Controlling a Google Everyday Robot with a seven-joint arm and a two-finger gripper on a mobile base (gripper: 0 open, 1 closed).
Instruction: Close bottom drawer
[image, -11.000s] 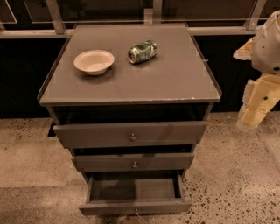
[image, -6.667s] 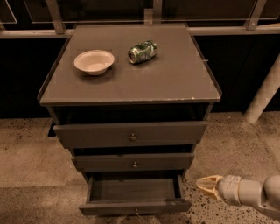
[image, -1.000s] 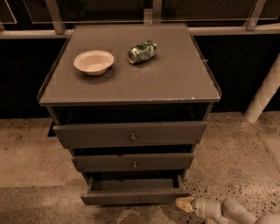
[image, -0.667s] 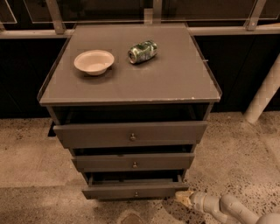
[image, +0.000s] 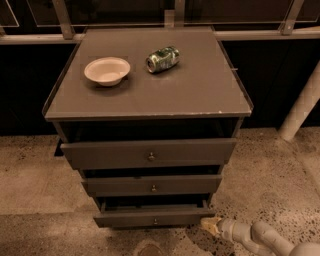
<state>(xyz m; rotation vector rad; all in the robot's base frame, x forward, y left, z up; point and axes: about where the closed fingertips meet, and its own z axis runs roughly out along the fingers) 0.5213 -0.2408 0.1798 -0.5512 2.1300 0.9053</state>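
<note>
The bottom drawer (image: 155, 217) is the lowest dark grey front of the grey cabinet (image: 200, 97), with a tiny round knob. It stands out only a little from the cabinet, with a narrow dark gap above it. My gripper (image: 209, 223) is low at the right, its cream tip against the drawer front's right end. The pale arm (image: 260, 239) runs off to the lower right.
A white bowl (image: 106, 70) and a green can (image: 162, 59) lying on its side sit on the cabinet top. The top drawer (image: 149, 152) and the middle drawer (image: 152, 185) stick out slightly. A white post (image: 300, 107) stands at the right on the speckled floor.
The bottom drawer has slid inward from well open to nearly in. My gripper has come down from high at the right to the drawer's right end.
</note>
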